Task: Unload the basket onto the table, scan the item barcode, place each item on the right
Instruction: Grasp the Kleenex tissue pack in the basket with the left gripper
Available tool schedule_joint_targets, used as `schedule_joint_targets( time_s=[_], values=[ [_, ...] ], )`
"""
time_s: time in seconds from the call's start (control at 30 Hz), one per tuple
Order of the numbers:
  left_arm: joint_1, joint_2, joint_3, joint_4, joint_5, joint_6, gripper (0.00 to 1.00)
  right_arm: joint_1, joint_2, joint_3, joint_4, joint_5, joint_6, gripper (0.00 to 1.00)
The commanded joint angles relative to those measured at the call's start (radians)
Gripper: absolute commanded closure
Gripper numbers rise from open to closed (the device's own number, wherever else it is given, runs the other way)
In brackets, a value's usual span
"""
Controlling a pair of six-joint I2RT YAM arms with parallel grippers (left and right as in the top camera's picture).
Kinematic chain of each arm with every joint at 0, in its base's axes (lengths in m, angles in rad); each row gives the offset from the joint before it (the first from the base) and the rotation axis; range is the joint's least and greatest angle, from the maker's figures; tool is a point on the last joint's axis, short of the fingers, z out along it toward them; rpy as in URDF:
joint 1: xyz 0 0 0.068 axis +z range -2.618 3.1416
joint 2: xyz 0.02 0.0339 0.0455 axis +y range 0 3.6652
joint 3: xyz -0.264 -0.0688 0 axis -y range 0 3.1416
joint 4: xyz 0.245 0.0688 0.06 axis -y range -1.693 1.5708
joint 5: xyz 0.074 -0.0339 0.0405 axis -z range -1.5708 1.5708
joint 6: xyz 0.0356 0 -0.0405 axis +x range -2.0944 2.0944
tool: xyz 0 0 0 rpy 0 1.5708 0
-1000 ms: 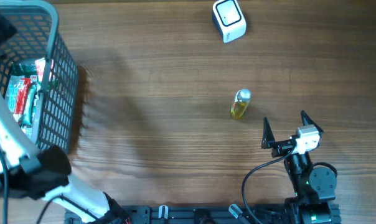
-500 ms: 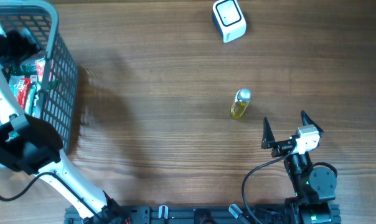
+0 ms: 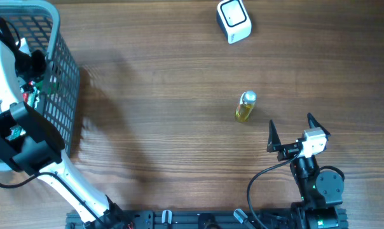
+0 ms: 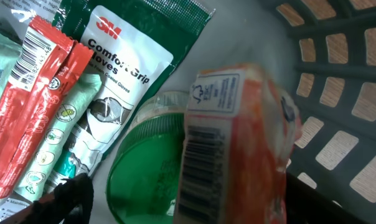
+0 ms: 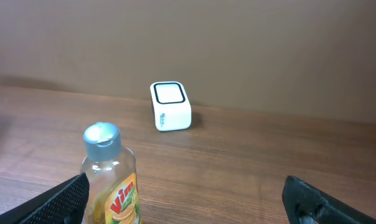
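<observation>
An orange packet (image 4: 238, 143) with a barcode on its white label stands blurred and close between the fingers of my left gripper (image 4: 194, 199), inside the basket (image 3: 60, 76). The left finger (image 4: 70, 196) is well apart from the packet and the right finger (image 4: 319, 199) is right beside it, so the gripper is open. From overhead, the left gripper (image 3: 34, 69) is down in the basket. The white scanner (image 3: 233, 20) (image 5: 170, 106) sits at the far side of the table. My right gripper (image 3: 291, 124) (image 5: 185, 199) is open, with a Vim bottle (image 5: 110, 177) by its left finger.
Under the packet lie a round green lid (image 4: 141, 168), a green glove pouch (image 4: 129, 59) and red and pale green sachets (image 4: 45, 93). The basket's dark grid wall (image 4: 337, 93) is close on the right. The yellow bottle (image 3: 245, 107) stands mid-table.
My left arm has moved down over the basket and its gripper has come down among the goods; its jaws have narrowed a little. The right arm has not moved.
</observation>
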Motion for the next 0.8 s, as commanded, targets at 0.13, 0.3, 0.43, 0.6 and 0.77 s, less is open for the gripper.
schedule_joint_targets(
  time_s=[0.13,0.3,0.43,0.6,0.77],
  values=[
    [0.003,0.008,-0.008,0.011,-0.003,0.011,0.29,0.003,0.001,-0.001,0.003,-0.014,0.019,0.0],
    [0.003,-0.017,-0.006,0.024,-0.003,0.011,0.32,0.003,0.001,-0.001,0.003,-0.014,0.019,0.0],
    [0.003,-0.075,-0.006,0.057,-0.003,0.01,0.53,0.003,0.001,-0.001,0.003,-0.014,0.019,0.0],
    [0.003,-0.095,-0.006,0.056,-0.003,0.008,0.75,0.003,0.001,-0.001,0.003,-0.014,0.019,0.0],
    [0.003,-0.098,-0.006,0.039,-0.003,0.008,0.76,0.003,0.001,-0.001,0.003,-0.014,0.019,0.0]
  ],
)
